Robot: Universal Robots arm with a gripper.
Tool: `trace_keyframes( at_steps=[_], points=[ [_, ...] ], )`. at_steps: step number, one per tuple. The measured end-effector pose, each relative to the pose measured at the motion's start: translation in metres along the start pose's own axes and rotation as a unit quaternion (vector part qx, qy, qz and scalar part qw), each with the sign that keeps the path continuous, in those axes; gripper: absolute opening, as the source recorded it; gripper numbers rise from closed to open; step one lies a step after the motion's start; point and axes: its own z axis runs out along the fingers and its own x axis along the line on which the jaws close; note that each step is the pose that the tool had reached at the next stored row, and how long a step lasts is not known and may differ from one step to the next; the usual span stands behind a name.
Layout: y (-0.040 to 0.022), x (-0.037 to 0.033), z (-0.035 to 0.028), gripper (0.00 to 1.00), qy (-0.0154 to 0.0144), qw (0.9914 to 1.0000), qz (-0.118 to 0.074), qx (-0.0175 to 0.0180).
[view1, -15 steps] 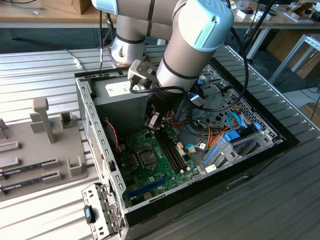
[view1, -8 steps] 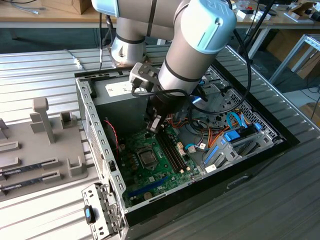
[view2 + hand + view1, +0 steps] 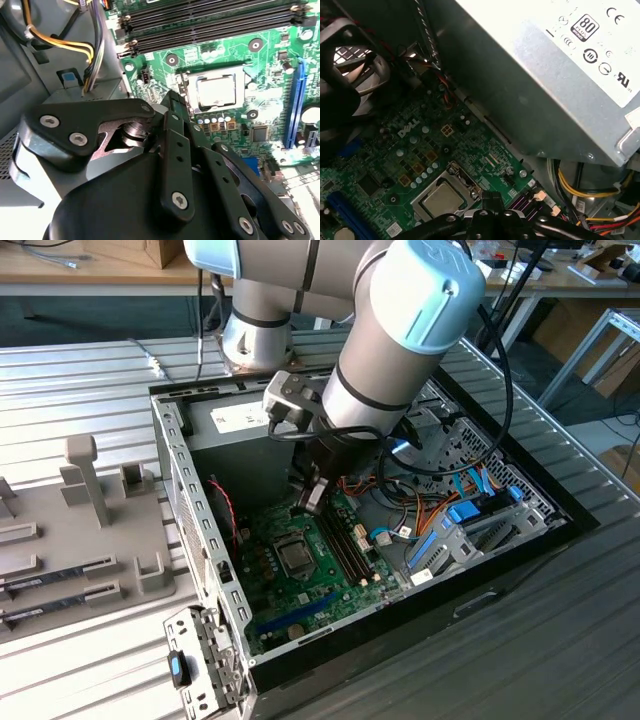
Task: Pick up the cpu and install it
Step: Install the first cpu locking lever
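Silver-grey metal top, thin frame around it: cpu (image 3: 297,558) lying flat in its socket near the middle of the green motherboard (image 3: 330,592), inside the open computer case (image 3: 172,465) on the ribbed metal counter (image 3: 560,640). Seen in the exterior view just beside the long memory slots (image 3: 345,540), on their exterior-view left, well short of the blue expansion slot (image 3: 290,615) toward the board's near edge. Same cpu (image 3: 216,90) in the second wrist view, square in the socket, level, no corner raised as far as can be judged; cpu (image 3: 441,198) likewise in the first wrist view.

Claw (image 3: 312,496) hanging above the board, close over the socket's far side, apart from the chip and carrying nothing that can be made out. Open or closed: fully closed.

Step in hand, as a judgement: placing looks done, chip lying in the socket and no longer gripped. Whether the hinged socket frame is latched down: cannot tell.

Any further motion here calls for a straight, clean path, clear of the memory slots and of the yellow and black cable bundle (image 3: 580,189) beside the power supply (image 3: 535,85).

Writing: white label (image 3: 600,47) on the power supply with round certification marks and small print; white lettering on the motherboard near the socket; further white label on the supply's face in the exterior view. Print left unread.
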Motion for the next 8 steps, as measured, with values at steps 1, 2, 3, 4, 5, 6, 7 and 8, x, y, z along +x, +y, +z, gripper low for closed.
trace_keyframes(
  at_steps=[1,2,3,4,5,6,7,8],
  points=[
    [-0.0008,0.0009,-0.0001,0.11,0.0,1.0,0.0,0.0],
    [-0.0016,0.0019,-0.0003,0.11,0.0,1.0,0.0,0.0],
    [-0.0022,0.0025,-0.0004,0.11,0.0,1.0,0.0,0.0],
    [-0.0028,0.0032,-0.0006,0.11,0.0,1.0,0.0,0.0],
    [-0.0032,0.0037,-0.0007,0.11,0.0,1.0,0.0,0.0],
    [-0.0034,0.004,-0.0008,0.11,0.0,1.0,0.0,0.0],
    [-0.0035,0.004,-0.0008,0.11,0.0,1.0,0.0,0.0],
    [-0.0036,0.004,-0.0008,0.11,0.0,1.0,0.0,0.0]
  ],
)
